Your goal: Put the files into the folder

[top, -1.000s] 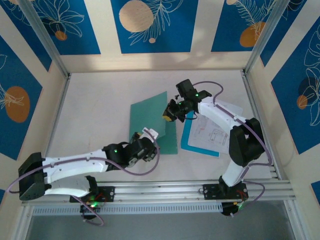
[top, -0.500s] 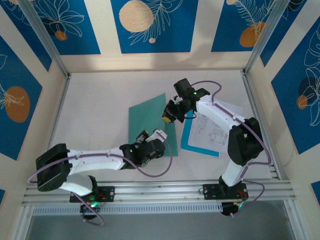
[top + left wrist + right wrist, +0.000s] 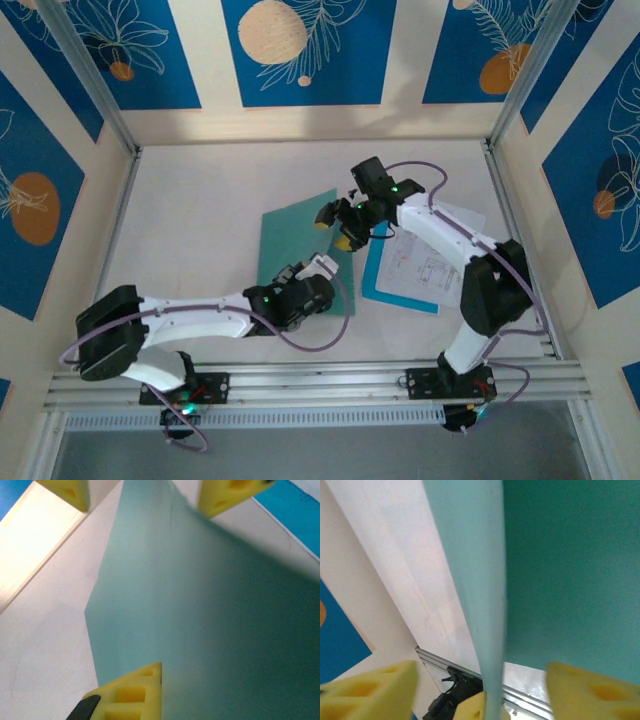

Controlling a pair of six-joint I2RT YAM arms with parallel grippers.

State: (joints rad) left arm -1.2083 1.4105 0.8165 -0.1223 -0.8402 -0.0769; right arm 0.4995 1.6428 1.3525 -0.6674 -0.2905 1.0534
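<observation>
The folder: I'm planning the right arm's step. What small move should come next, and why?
Probably back the right gripper off the folder and swing it toward the files at its right. Its jaws stand open astride the raised leaf's edge, while the left gripper is shut on the folder's near edge, so the leaf looks held.

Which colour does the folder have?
The folder is plain teal-green; the top external view shows it best.

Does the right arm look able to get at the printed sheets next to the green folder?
Probably yes. The right arm's fingers stand open at the folder's edge, gripping nothing, and the printed sheets lie uncovered on the light-blue sheet beside it, partly beneath its own forearm. It would need to draw back.
</observation>
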